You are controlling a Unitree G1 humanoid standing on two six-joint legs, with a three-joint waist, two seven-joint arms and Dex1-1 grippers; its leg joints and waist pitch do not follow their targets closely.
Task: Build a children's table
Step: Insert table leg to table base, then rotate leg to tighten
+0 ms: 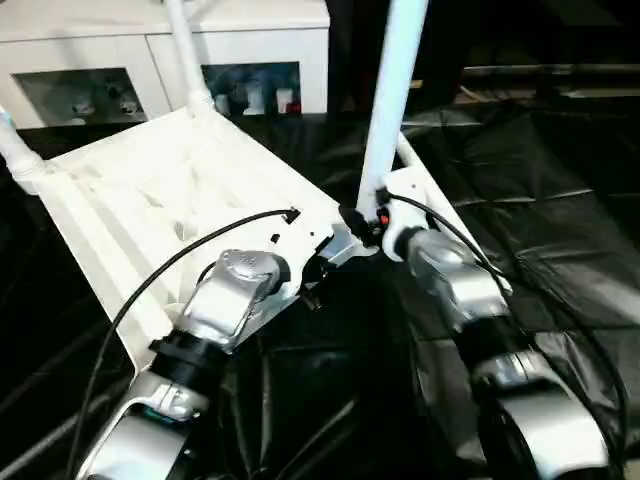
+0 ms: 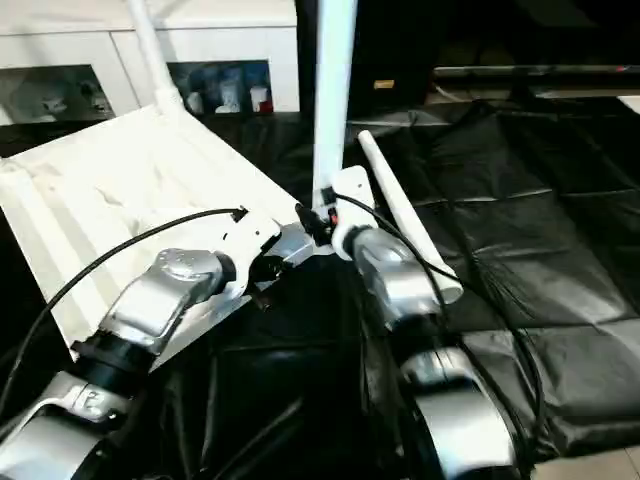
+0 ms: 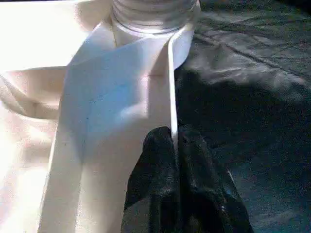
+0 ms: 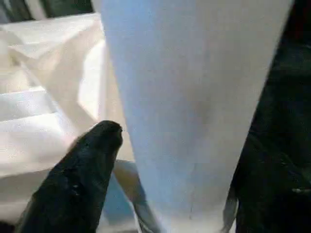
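1. Left eye view showed no brand, label or readable writing on any part; the small items behind the glass doors of the white cabinet were too blurred to read.
2. Left gripper had its two black fingers closed tight on the thin side wall of the children's table, pinching that rim just below a corner socket (the threaded base of a leg sat in the socket, straight ahead of the fingertips).
3. Right gripper sat at the foot of one upright leg. In the right wrist view one black finger stood to one side of the white tube, seemingly with a sliver of gap between them, and the tube rose between the fingers; whether they gripped it or stood loose around it could not be told.
4. The table lay upside down and tilted on the black cloth, ribbed underside up, directly ahead of both grippers.
5. Two more legs rose from the corners farthest from the grippers, and a loose leg lay on the cloth just beside the right forearm.
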